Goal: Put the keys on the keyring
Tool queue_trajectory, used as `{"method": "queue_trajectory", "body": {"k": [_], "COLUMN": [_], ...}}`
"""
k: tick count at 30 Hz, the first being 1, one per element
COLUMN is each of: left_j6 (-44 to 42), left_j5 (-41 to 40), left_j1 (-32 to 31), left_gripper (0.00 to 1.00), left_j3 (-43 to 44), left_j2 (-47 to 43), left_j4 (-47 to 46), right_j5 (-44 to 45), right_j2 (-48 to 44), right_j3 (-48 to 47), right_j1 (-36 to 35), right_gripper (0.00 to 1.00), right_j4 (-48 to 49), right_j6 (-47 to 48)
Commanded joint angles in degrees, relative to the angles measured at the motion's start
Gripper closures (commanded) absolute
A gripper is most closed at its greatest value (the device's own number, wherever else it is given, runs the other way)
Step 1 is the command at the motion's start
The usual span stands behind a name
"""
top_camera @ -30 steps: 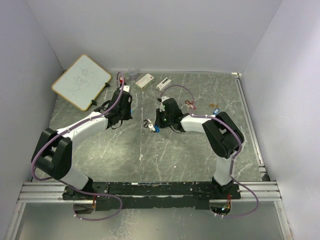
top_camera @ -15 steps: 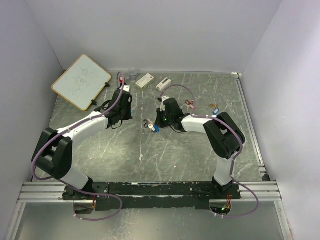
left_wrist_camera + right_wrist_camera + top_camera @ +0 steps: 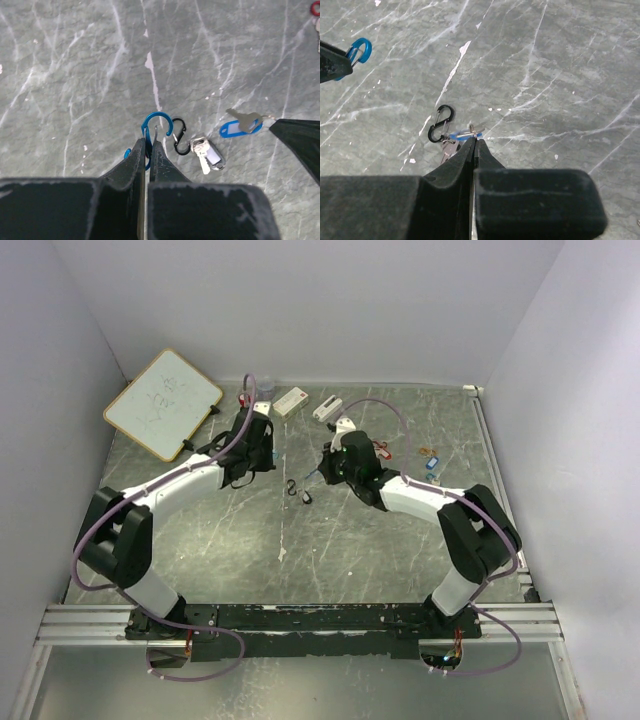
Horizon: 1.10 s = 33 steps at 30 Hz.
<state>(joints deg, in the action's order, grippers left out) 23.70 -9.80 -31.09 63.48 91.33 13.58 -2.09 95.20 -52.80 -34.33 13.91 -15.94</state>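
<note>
My left gripper point(image 3: 148, 144) is shut on a blue carabiner keyring point(image 3: 158, 124) and holds it above the table; in the top view it point(image 3: 263, 454) is left of centre. My right gripper point(image 3: 474, 141) is shut on the small metal ring of a blue-tagged key point(image 3: 462, 135), held in the air. That blue tag point(image 3: 240, 128) hangs right of the blue carabiner. A black carabiner point(image 3: 179, 136) with a clear-tagged key point(image 3: 207, 155) lies on the table below. A red key point(image 3: 380, 448), an orange key point(image 3: 428, 451) and a blue key point(image 3: 433, 464) lie at the right.
A whiteboard point(image 3: 163, 403) leans at the back left. Two white blocks point(image 3: 290, 401) point(image 3: 327, 408), a red-capped cylinder point(image 3: 243, 397) and a small clear cup point(image 3: 266, 387) sit along the back wall. Walls close in on three sides.
Both grippers have risen and moved toward the back. The right gripper has lifted the blue-tagged key off the table, away from the black carabiner. The left still holds the blue carabiner.
</note>
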Motion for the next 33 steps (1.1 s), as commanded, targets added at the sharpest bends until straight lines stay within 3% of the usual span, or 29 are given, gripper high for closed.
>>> {"method": "queue_trajectory", "body": {"k": [1,33], "left_j6": [0.55,1.04], "left_j5": [2.15,9.61], "left_j1": [-1.43,-7.81], "left_gripper": [0.93,0.93], "left_j3": [3.7,10.08], "left_j2": [1.56,6.63], "left_j4": [-0.29,-0.62], "right_j5": [0.88,-6.14], "right_j2": [-2.14,-8.45], "right_j3": [1.2,7.07], "right_j1": [0.3,0.22], "right_gripper": [1.0,1.0], "right_j4": [1.92,10.65], "right_j6": [1.87,6.1]}}
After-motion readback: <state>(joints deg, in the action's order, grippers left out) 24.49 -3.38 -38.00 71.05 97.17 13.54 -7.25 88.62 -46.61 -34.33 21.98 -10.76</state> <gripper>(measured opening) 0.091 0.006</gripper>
